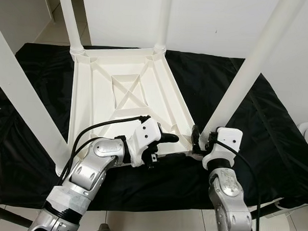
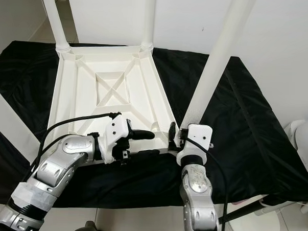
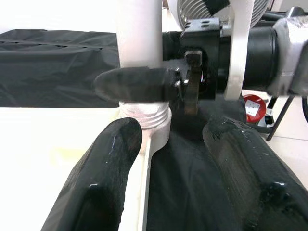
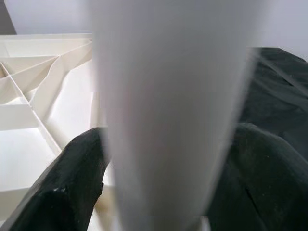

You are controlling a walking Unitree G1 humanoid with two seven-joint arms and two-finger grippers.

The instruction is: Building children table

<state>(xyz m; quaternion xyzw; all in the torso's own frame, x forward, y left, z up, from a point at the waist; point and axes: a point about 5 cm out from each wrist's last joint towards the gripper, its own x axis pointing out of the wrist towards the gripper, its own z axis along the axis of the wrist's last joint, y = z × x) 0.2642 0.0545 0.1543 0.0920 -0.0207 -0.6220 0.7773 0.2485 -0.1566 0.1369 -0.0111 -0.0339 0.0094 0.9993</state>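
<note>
Tabletop [image 1: 129,94] upside down on black cloth [image 1: 275,141], long axis running from near edge to far edge. Leg [image 1: 248,73] stands in near right corner socket, pointing up, tilted slightly rightward. Right hand [image 1: 198,140] clamped round leg base, nearer arm. Left hand [image 1: 165,140] just beside, at near edge, fingers apart, empty, aimed at same threaded joint [image 3: 144,115]. Likely step: screwing leg home.

The left arm bends inward across the body, its left tool [image 1: 166,138] pointing right with fingers spread apart. The right arm reaches straight forward, its right tool [image 1: 198,139] with fingers closed around a white leg [image 1: 248,73].
</note>
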